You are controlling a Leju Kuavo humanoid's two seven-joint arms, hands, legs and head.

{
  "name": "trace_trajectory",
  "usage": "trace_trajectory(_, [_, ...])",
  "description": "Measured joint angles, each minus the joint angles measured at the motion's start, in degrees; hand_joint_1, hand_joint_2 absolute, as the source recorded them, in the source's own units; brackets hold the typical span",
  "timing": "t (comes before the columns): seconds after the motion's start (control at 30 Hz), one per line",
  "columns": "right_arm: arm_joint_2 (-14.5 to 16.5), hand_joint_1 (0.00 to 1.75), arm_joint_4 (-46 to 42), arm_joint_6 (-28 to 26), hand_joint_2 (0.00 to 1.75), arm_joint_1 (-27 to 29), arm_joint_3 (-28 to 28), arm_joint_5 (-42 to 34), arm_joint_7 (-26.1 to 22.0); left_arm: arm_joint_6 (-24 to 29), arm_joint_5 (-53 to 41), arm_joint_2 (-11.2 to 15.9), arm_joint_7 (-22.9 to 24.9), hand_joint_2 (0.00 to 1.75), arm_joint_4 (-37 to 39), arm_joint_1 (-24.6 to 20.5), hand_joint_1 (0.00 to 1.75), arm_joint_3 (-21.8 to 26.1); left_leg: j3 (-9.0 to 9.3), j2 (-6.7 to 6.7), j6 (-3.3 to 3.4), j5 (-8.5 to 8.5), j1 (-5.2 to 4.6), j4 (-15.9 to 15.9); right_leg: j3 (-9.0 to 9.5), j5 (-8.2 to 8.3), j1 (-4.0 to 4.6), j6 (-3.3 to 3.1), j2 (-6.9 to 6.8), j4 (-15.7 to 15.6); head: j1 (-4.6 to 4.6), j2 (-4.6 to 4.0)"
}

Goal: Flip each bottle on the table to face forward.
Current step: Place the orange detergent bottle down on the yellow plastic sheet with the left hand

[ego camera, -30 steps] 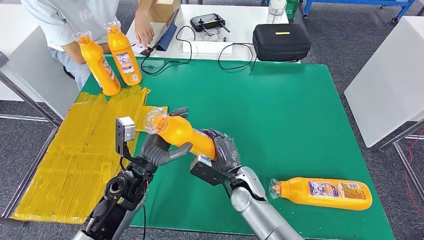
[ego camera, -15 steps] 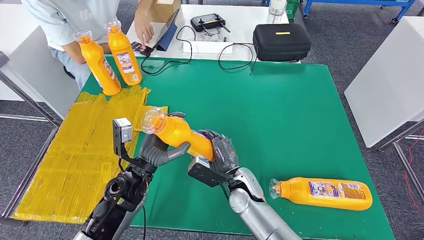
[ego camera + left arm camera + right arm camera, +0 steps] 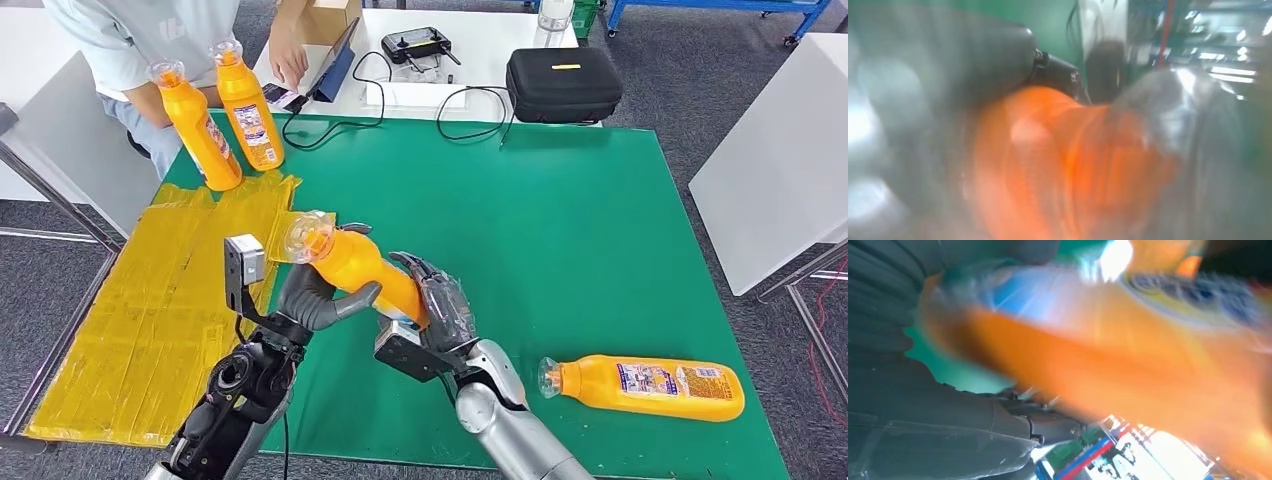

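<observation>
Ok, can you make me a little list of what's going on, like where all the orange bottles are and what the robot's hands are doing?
held bottle: off the table, tilted, cap toward the yellow sheet
left hand: grips the held bottle near its neck
right hand: around the held bottle's lower end, fingers loosening
lying bottle: on its side on the green mat, near the front right
standing bottles: two, upright at the far left corner
person: sitting behind the standing bottles

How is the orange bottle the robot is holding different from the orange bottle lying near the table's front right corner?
The held orange plastic bottle is off the green mat, tilted, cap end up toward the yellow sheet, between the left hand and right hand. The lying orange plastic bottle rests flat on the mat, untouched, its label facing up. On the held one, only a little label shows by the right hand. Both share the same orange body and clear cap.
</observation>
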Motion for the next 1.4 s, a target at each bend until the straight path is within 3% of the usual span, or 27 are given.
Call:
trace_trajectory(0.2, [-1.09,0.0,-8.15,3.77,1.75,4.02,-2.1,-6.78,-0.62,6.17,-5.8,1.81,-1.67,1.75,-2.58,1.55,1.75,2.52,-0.02,0.0,0.0,0.0,0.0,-0.01,-0.04,-0.01,0.0,-0.01,0.0,0.0,-0.01,0.0])
trace_trajectory(0.33, [-1.97,0.0,-14.58,5.49,1.75,7.73,-3.87,-10.1,-0.28,17.05,-20.15,3.08,-3.21,1.75,-3.96,2.84,1.75,4.01,-0.03,0.01,-0.01,-0.01,0.01,-0.01,-0.04,-0.02,-0.01,-0.01,0.0,0.0,0.0,0.0])
trace_trajectory(0.47, [-3.46,0.0,-23.14,10.11,1.75,12.61,-6.46,-14.73,0.47,21.01,-32.61,5.01,-2.5,1.75,-5.7,4.91,1.75,7.54,-0.06,-0.01,-0.02,-0.02,0.01,-0.01,-0.08,-0.02,-0.01,-0.01,0.0,-0.01,0.0,0.0])
trace_trajectory(0.57, [-4.06,0.0,-29.34,11.56,1.75,15.85,-8.35,-15.06,0.64,24.74,-48.86,6.13,1.07,1.75,-6.75,6.31,1.75,10.09,-0.08,0.01,-0.03,-0.03,0.01,-0.01,-0.12,-0.02,0.0,-0.01,0.01,-0.01,0.01,0.0])
trace_trajectory(0.67, [-4.44,0.0,-34.28,11.95,1.75,18.06,-10.21,-13.69,1.22,28.97,-72.93,7.55,9.19,1.75,-6.99,6.65,1.75,12.15,-0.08,0.02,-0.03,-0.03,0.01,-0.02,-0.12,-0.02,0.0,-0.01,0.01,-0.01,0.01,0.0])
trace_trajectory(0.73, [-4.58,0.0,-36.43,12.29,1.75,18.93,-11.22,-13.14,1.6,28.71,-85.62,8.87,14.43,1.75,-6.72,6.45,1.75,13.02,-0.07,0.01,-0.04,-0.02,0.01,-0.02,-0.12,-0.02,0.0,-0.02,0.01,-0.01,0.01,0.0])
trace_trajectory(0.8, [-4.63,0.0,-37.97,12.62,1.75,19.51,-12.04,-12.85,1.79,27.67,-91.89,10.06,17.29,1.75,-6.19,6.13,1.75,13.75,-0.07,0.02,-0.05,0.0,0.02,-0.03,-0.13,-0.02,0.01,-0.02,0.01,-0.01,0.01,0.0])
trace_trajectory(1.07, [-4.63,0.0,-41.04,13.53,1.75,20.26,-13.81,-12.46,2.0,23.56,-99.09,12.85,20.74,1.75,-2.83,3.93,1.75,14.68,-0.1,0.0,-0.02,0.03,0.03,-0.02,-0.12,-0.01,-0.01,-0.02,-0.01,-0.01,0.01,0.0])
trace_trajectory(1.23, [-4.37,0.0,-41.46,15.43,1.75,20.15,-14.11,-12.03,2.74,18.15,-100.36,14.36,20.75,1.75,4.74,0.42,1.75,14.45,-0.09,-0.01,-0.03,0.03,0.02,-0.02,-0.12,-0.01,0.0,-0.02,-0.01,0.0,0.01,0.0])
trace_trajectory(1.4, [-4.17,0.0,-41.07,16.8,1.75,19.59,-14.14,-11.78,2.87,17.04,-97.75,14.8,18.41,1.75,13.57,-2.21,1.75,14.05,-0.09,0.01,-0.04,0.04,0.03,-0.02,-0.13,-0.01,0.01,-0.02,0.0,0.0,0.02,0.0])
